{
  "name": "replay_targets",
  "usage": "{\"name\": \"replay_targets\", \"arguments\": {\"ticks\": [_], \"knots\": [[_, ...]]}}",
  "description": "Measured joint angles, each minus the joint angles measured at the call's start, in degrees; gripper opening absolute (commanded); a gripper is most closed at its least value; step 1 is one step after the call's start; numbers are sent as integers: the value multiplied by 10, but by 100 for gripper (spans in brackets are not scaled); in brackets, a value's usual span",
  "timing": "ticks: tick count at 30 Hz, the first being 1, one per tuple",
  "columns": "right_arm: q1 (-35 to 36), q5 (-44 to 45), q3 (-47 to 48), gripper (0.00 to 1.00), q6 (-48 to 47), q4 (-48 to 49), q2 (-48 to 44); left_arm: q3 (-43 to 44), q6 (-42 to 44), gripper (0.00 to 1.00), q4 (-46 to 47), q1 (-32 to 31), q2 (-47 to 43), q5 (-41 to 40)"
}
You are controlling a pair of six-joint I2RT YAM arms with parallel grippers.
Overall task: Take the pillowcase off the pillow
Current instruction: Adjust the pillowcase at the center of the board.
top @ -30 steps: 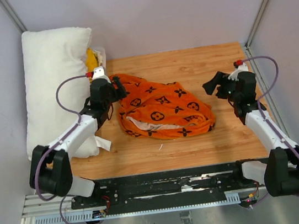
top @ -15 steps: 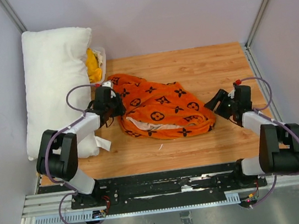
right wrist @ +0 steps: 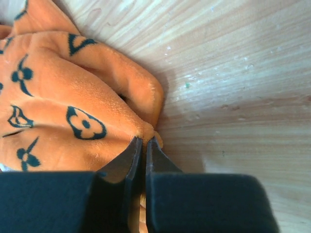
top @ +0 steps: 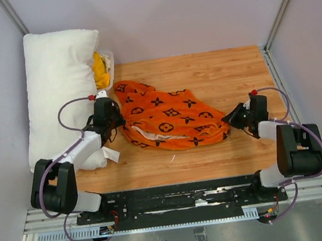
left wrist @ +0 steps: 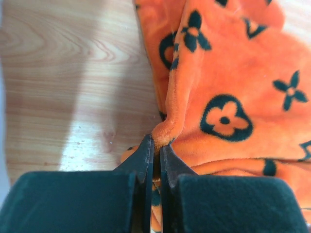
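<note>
The orange pillowcase [top: 170,119] with black flower motifs lies crumpled on the wooden table, apart from the pillow. The big white pillow [top: 57,87] leans against the left wall. My left gripper [top: 117,124] is low at the pillowcase's left edge, shut on a fold of the orange pillowcase [left wrist: 228,97]; the left gripper [left wrist: 156,141] pinches it between its black fingers. My right gripper [top: 228,119] sits at the pillowcase's right end, and the right gripper [right wrist: 144,141] is shut on a corner of the orange pillowcase [right wrist: 73,116].
A plain yellow cloth [top: 101,69] lies in a pale container behind the pillow's right side. Bare wooden table [top: 226,75] stretches behind and right of the pillowcase. Grey walls close in on both sides.
Both grippers came down to the pillowcase's ends and closed on its fabric. The pillowcase is still about as wide and crumpled as before.
</note>
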Motion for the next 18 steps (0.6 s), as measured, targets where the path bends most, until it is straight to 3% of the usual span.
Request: {"name": "replay_targets", "arguments": {"ticks": [4,12,15,16,17,18], "knots": [[11,7,27,1,1,-27,-38,-3,-13,0,1,5,-61,-17],[38,9,217,3,-22,-59,-111,51,-14,0,14,5,-124,-26],[50,15,199,9,-38,-43,-181,28,-24,0,31,5,-173,-48],[51,16,196,13,-39,-43,-187,6,-32,3,39,5,-200,-58],[59,24,164,19,-47,-28,-221,-31,-43,13,50,6,-238,-70],[68,33,122,29,-55,-21,-258,-63,-56,28,53,6,-271,-79]]}}
